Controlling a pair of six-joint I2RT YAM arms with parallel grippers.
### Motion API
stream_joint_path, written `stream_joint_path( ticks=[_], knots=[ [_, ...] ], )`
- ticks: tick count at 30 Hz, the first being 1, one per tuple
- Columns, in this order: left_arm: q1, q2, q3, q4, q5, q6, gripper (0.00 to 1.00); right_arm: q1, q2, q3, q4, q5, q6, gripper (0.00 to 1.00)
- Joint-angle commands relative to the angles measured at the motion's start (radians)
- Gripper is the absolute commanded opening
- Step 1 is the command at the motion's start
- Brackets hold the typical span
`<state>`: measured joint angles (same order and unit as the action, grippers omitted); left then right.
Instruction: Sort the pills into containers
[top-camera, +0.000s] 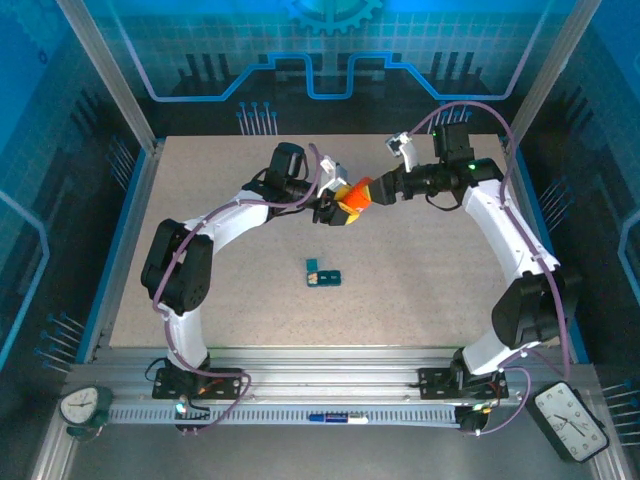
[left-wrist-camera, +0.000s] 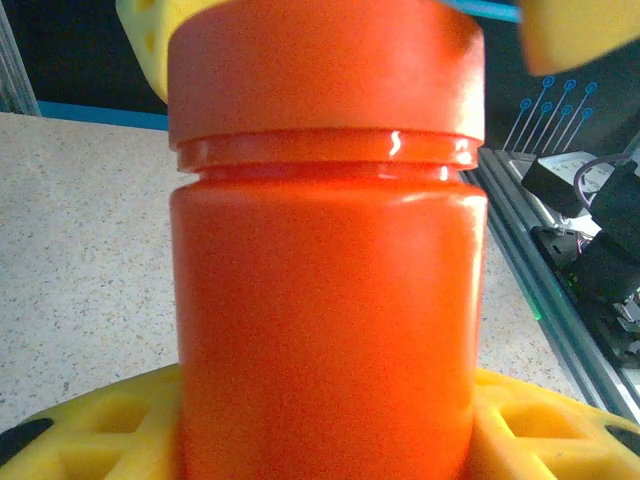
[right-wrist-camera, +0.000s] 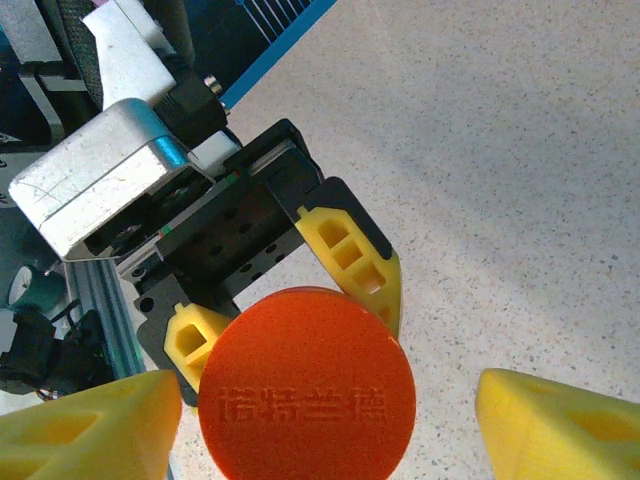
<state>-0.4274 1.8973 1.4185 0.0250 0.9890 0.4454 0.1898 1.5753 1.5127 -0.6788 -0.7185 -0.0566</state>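
Speckled table (top-camera: 430, 300): teal containers (top-camera: 323, 273), contents unclear

1. Orange bottle (left-wrist-camera: 330, 330): plastic, smooth wall, glossy with bright highlights
2. Bottle cap (right-wrist-camera: 305, 390): orange plastic, matt top, raised characters
3. Left gripper (right-wrist-camera: 290, 320) fingers (right-wrist-camera: 352, 258): yellow plastic, matt, hollow-celled
4. Silver housing (right-wrist-camera: 105, 170): looks like metal, dull, scuffed
5. Table (top-camera: 420, 290): pale speckled surface, matt, fine-grained
6. Containers (top-camera: 324, 273): dark-teal plastic, finish too small to tell
7. Front rail (top-camera: 330, 385): silver metal, ribbed, dull sheen
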Motion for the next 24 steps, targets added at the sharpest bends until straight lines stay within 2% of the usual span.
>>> stream_joint_path(
  ticks=[1,5,12,17,20,24],
  knots=[
    [-0.002,-0.006,0.039,-0.012,0.042,0.026,0.0,0.011,0.02,0.025,0.017,-0.04,0.013,0.73],
    [-0.003,-0.003,0.04,-0.013,0.041,0.027,0.0,0.011,0.027,0.011,0.026,-0.047,0.019,0.62],
    [-0.003,0.001,0.047,-0.017,0.04,0.025,0.0,0.013,0.028,-0.019,0.055,-0.063,0.039,0.52],
    [-0.002,0.002,0.051,-0.017,0.037,0.026,0.0,0.02,0.025,-0.052,0.086,-0.047,0.089,0.48],
    [-0.002,0.0,0.05,-0.009,0.029,0.023,0.0,0.033,0.014,-0.091,0.118,0.014,0.172,0.48],
    [-0.002,-0.004,0.048,-0.005,0.023,0.023,0.0,0.046,-0.025,-0.202,0.222,0.118,0.397,0.47]
  ],
)
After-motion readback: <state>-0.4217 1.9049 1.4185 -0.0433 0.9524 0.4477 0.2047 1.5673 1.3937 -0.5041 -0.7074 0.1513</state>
